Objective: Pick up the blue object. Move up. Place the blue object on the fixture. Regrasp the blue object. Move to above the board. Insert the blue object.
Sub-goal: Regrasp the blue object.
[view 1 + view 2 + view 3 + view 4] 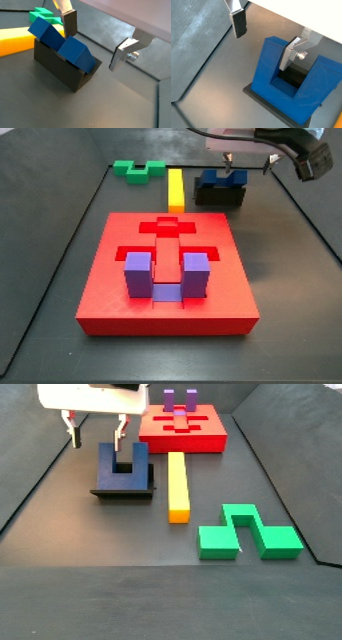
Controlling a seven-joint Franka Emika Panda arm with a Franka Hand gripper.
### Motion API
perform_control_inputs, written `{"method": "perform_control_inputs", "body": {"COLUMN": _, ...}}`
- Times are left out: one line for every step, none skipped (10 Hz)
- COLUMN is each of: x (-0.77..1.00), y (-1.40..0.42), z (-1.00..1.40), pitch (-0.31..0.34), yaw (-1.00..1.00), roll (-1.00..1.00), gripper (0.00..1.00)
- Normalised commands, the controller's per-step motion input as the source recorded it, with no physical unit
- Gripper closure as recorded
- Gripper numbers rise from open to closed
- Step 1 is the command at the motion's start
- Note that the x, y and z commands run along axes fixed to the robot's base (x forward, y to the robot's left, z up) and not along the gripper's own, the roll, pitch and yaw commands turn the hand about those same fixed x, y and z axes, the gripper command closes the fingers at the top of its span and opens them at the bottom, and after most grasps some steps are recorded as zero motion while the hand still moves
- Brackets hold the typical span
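Gripper (78, 432) agape above blue object (122, 467), fixture (63, 70)

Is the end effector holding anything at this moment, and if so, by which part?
Nothing is held. The end effector hangs open above the blue object, which rests on the fixture; its fingers touch nothing.

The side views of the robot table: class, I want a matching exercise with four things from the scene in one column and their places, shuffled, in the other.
Things:
1. blue object
2. purple block
3. yellow bar
4. gripper

Places:
A. seated in the red board
B. open, just above the blue object
C. leaning on the black fixture
D. flat on the floor between the fixture and the green block

Pairs: 1-C, 2-A, 3-D, 4-B
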Motion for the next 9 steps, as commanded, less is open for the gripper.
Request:
{"method": "perform_control_inputs", "body": {"x": 0.00, "y": -0.14, "z": 0.00, "pitch": 0.000, "yaw": 0.04, "roll": 0.86, "gripper": 0.00}}
{"method": "perform_control_inputs", "body": {"x": 0.00, "y": -0.13, "z": -0.02, "pitch": 0.000, "yaw": 0.05, "roll": 0.85, "gripper": 0.00}}
{"method": "perform_control_inputs", "body": {"x": 0.00, "y": -0.10, "z": -0.10, "pitch": 0.000, "yaw": 0.09, "roll": 0.85, "gripper": 0.00}}
{"method": "perform_control_inputs", "body": {"x": 0.00, "y": -0.10, "z": -0.12, "pitch": 0.000, "yaw": 0.18, "roll": 0.75, "gripper": 0.00}}
{"method": "perform_control_inputs", "body": {"x": 0.08, "y": -0.08, "z": -0.15, "pitch": 0.000, "yaw": 0.23, "roll": 0.70, "gripper": 0.00}}
{"method": "perform_control_inputs", "body": {"x": 0.10, "y": -0.07, "z": -0.14, "pitch": 0.000, "yaw": 0.24, "roll": 0.67, "gripper": 0.00}}
{"method": "perform_control_inputs", "body": {"x": 0.05, "y": -0.06, "z": -0.12, "pitch": 0.000, "yaw": 0.24, "roll": 0.66, "gripper": 0.00}}
{"method": "perform_control_inputs", "body": {"x": 0.09, "y": -0.06, "z": -0.11, "pitch": 0.000, "yaw": 0.26, "roll": 0.70, "gripper": 0.00}}
{"method": "perform_control_inputs", "body": {"x": 0.10, "y": -0.09, "z": -0.11, "pitch": 0.000, "yaw": 0.23, "roll": 0.65, "gripper": 0.00}}
